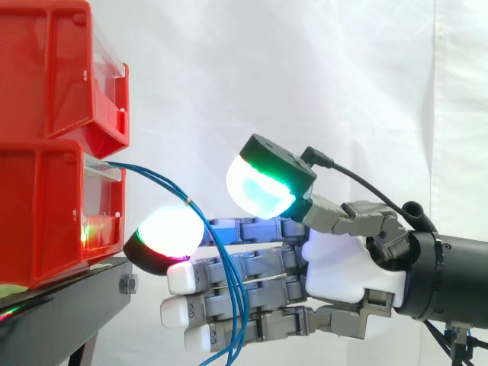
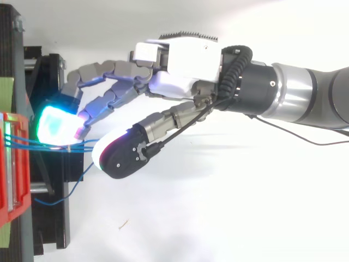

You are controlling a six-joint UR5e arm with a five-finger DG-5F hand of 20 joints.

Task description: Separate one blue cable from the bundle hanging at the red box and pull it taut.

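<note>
Nearest the side camera, one loose strand (image 2: pixel 82 174) leaves the blue cable bundle (image 2: pixel 82 146) and loops back toward the black stand (image 1: pixel 69 301).

Next in depth is the thumb pad (image 1: pixel 261 191), lit green and cyan and raised above the fingers. In the top view its dark back faces up, and the bundle's strands run up to its white edge. Contact there cannot be confirmed.

The bundle leaves the front of the lower red bin (image 1: pixel 38 213), arches out to the right and drops across the near side of the fingers to the bottom edge of the side view. A small pale tie (image 1: pixel 188 203) gathers the strands just past the top of the arch. From above, the strands lie in the gap between the thumb pad and one glowing fingertip (image 1: pixel 166 232).

The hand (image 1: pixel 347 267) comes in from the right, palm upright and fingers reaching in a curve toward the bins. It is partly open. The thumb pad and the glowing fingertip stand well apart, and nothing is pinched or gripped. No strand is drawn out taut from the rest. The lower white fingertips (image 1: pixel 179 278) stop just short of the stand.

The upper red bin (image 1: pixel 46 69) sits stacked on the lower one at the left. Farthest back hangs the white curtain (image 1: pixel 343 76).
</note>
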